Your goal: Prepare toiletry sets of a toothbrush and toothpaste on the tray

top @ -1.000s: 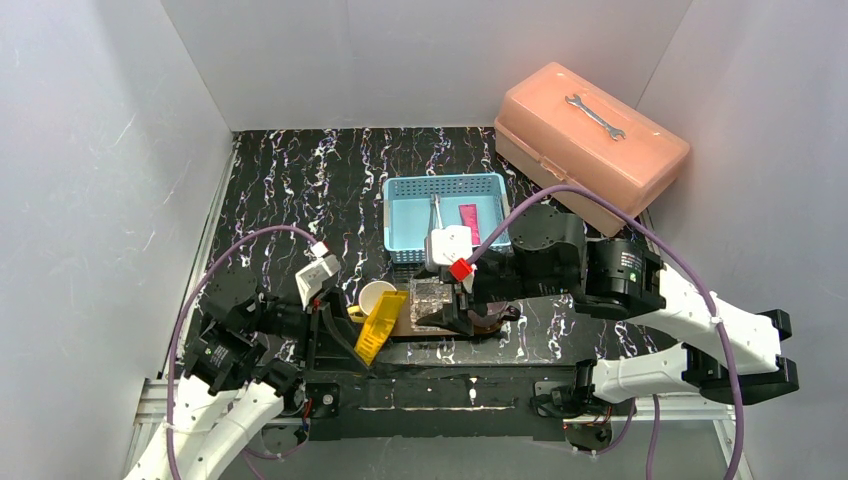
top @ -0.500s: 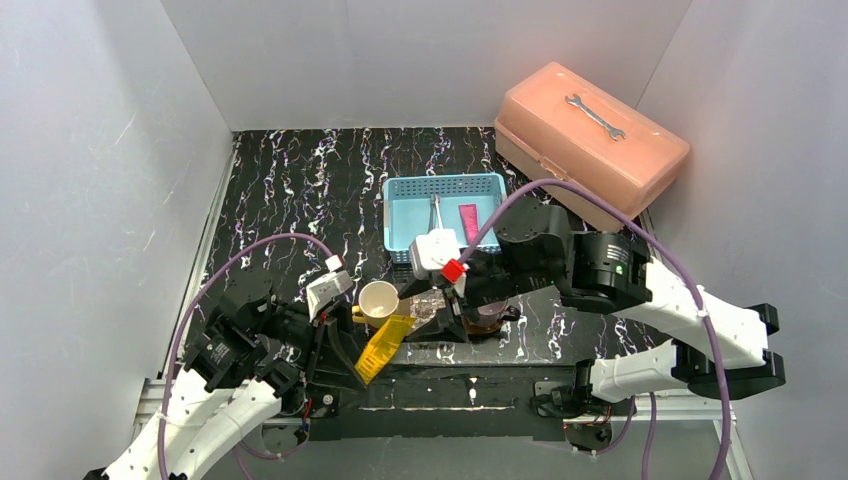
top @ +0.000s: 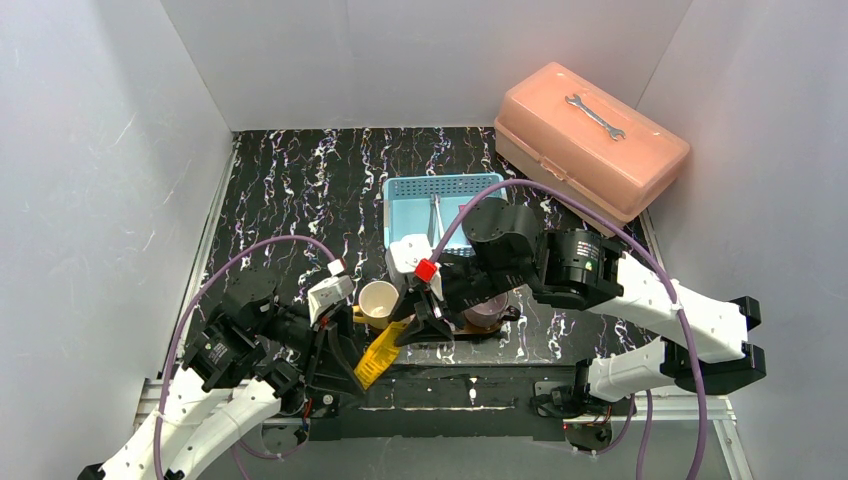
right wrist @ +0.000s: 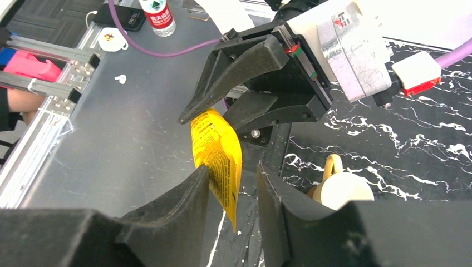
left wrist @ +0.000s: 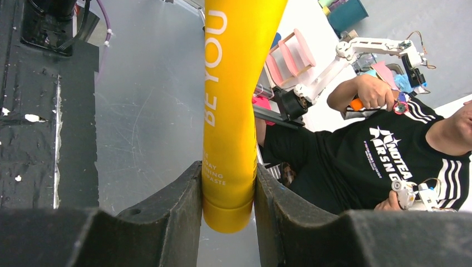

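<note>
right pincer [right wrist: 234, 181] swung left astride the diagonal toothpaste [top: 380, 346], grip unclear; left pincer [left wrist: 228, 169] clamps its cap.

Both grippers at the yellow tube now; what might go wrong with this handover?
The right gripper straddles the thin flat end of the yellow toothpaste tube, with a gap; it may slip or fold. The left gripper clamps the cap end; pulling before release could strain both arms. The cream cup nearby could get knocked.

White "BE YOU" runs lengthwise on the yellow toothpaste [left wrist: 234, 100] just above the left gripper's [left wrist: 228, 192] jaws. Smaller print between the fingertips ends "ASTE". The shirt [left wrist: 356, 161] lettering beyond is unclear.
</note>
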Robot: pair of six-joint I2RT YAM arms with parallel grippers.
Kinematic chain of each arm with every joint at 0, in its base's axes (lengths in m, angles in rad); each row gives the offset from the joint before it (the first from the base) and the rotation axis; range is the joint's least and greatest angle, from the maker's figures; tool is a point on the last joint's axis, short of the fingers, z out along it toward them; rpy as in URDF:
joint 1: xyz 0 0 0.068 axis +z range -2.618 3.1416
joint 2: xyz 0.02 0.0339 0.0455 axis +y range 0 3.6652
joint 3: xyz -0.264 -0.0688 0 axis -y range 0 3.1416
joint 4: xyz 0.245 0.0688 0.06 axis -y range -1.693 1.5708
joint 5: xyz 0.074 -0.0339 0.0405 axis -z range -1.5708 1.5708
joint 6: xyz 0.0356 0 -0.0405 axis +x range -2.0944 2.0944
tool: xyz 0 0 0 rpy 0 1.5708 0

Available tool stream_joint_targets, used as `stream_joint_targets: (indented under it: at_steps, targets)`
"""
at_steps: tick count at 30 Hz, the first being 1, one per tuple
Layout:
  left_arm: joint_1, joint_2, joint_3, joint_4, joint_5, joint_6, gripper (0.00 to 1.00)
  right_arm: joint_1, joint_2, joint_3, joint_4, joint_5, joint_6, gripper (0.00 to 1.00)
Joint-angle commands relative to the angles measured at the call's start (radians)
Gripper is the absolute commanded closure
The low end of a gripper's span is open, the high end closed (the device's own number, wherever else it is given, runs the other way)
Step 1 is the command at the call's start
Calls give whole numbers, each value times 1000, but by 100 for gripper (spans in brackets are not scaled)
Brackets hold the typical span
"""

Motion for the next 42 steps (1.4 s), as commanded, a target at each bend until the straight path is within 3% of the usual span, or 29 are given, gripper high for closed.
stream_joint_targets:
  at_steps: [1, 5, 8, 12, 13, 14, 15, 18, 22, 26, 34, 42]
  targets:
    - [-12, 0, 42, -10, 12, 30, 100, 4, 4, 55, 1, -56, 8, 58]
    - [-14, 1, 46, -20, 11, 41, 100, 4, 19, 60, -13, -97, 7, 75]
    - [-16, 5, 51, -30, 7, 49, 100, 4, 29, 61, -25, -115, 5, 99]
    - [-16, 10, 57, -50, -5, 67, 100, 4, 31, 52, -20, -123, 5, 99]
    - [-17, 13, 60, -67, -13, 81, 95, 4, 28, 50, -18, -124, 6, 99]
    - [-17, 16, 66, -87, -23, 96, 85, 4, 26, 45, -17, -123, 6, 99]
    - [-17, 18, 71, -106, -37, 112, 69, 4, 23, 43, -18, -115, 6, 99]
    - [-17, 27, 88, -164, -77, 156, 45, 4, 13, 37, -24, -83, 10, 99]
    - [-17, 42, 110, -216, -141, 199, 27, 4, 5, 40, -44, -42, 18, 99]
    - [-16, 62, 139, -276, -265, 238, 18, 4, -5, 46, -72, 17, 28, 99]
    - [-17, 69, 184, -325, -598, 250, 12, 4, 1, 39, -81, 162, 103, 99]
    - [-17, 86, 191, -304, -676, 248, 9, 4, 27, 23, -39, 220, 160, 99]
